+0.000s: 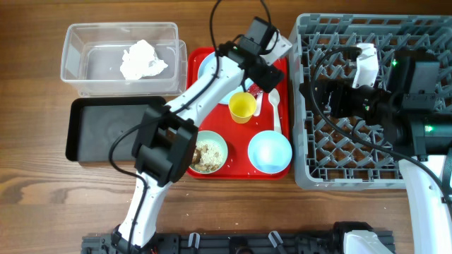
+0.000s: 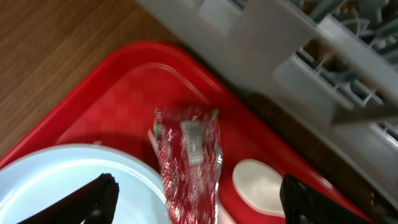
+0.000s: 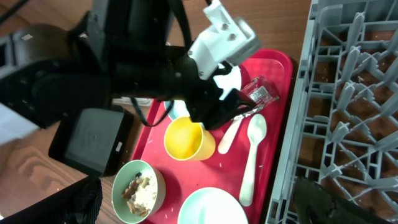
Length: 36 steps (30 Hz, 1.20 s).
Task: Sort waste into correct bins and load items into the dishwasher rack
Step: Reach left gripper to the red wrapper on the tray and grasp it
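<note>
The red snack wrapper (image 2: pixel 189 155) lies on the red tray (image 2: pixel 118 93), partly over the pale blue plate (image 2: pixel 74 186). My left gripper (image 2: pixel 199 186) is open, with one finger on each side of the wrapper. The right wrist view shows the wrapper (image 3: pixel 258 93), yellow cup (image 3: pixel 186 142), green bowl with rice and scraps (image 3: pixel 138 190), light blue bowl (image 3: pixel 211 208), spoon (image 3: pixel 252 155) and fork (image 3: pixel 227 134). My right gripper (image 3: pixel 196 193) is open and empty, held high over the grey rack (image 1: pixel 367 162). The white napkin (image 1: pixel 145 60) lies in the clear tub (image 1: pixel 85 49).
The black tray (image 1: pixel 99 130) sits left of the red tray (image 1: pixel 240 169), below the clear tub. The left arm (image 1: pixel 198 99) stretches across the red tray's left side. The right arm (image 1: pixel 409 106) hangs over the rack. A few rice grains lie on the table in front.
</note>
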Motion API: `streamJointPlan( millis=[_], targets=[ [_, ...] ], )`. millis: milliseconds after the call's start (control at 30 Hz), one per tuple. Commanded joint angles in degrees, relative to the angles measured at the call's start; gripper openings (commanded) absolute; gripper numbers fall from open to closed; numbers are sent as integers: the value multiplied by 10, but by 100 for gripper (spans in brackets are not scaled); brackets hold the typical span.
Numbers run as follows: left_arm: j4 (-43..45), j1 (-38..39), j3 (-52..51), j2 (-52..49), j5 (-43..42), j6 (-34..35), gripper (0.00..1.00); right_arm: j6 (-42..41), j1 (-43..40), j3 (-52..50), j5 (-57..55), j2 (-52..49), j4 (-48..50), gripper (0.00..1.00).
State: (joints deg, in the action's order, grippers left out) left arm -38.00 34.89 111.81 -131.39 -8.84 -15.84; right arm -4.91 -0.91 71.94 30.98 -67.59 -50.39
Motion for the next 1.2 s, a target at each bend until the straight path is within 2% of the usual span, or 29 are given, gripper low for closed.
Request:
streamJointPlan(
  millis=[0, 267, 367, 500, 567, 600, 633, 900, 933, 1000, 1167],
  targets=[
    [35, 4, 5, -35, 1, -36, 84, -6, 2, 11, -14, -1, -1, 100],
    [69, 4, 5, -71, 1, -50, 81, -6, 2, 10, -14, -1, -1, 100],
    [80, 4, 5, -79, 1, -50, 76, -6, 2, 10, -14, -1, -1, 100],
    [88, 4, 5, -82, 1, -50, 60, -6, 2, 10, -14, -1, -1, 100],
    [96, 4, 5, -83, 1, -50, 48, -6, 2, 10, -14, -1, -1, 100],
    [96, 4, 5, -83, 1, -50, 35, -6, 2, 10, -14, -1, -1, 100],
    [96, 4, 5, -83, 1, -50, 30, -6, 2, 10, -14, -1, -1, 100],
    [94, 5, 5, -102, 1, -49, 31, -5, 2, 10, -17, -1, -1, 100],
    [95, 6, 5, -105, 1, -49, 25, -5, 2, 10, -21, -1, -2, 100],
    [96, 6, 5, -105, 1, -49, 4, -6, 2, 10, -28, -1, -3, 100],
    [115, 5, 9, -98, 6, -28, 4, -6, 2, 10, -29, -1, -5, 100]
  ],
)
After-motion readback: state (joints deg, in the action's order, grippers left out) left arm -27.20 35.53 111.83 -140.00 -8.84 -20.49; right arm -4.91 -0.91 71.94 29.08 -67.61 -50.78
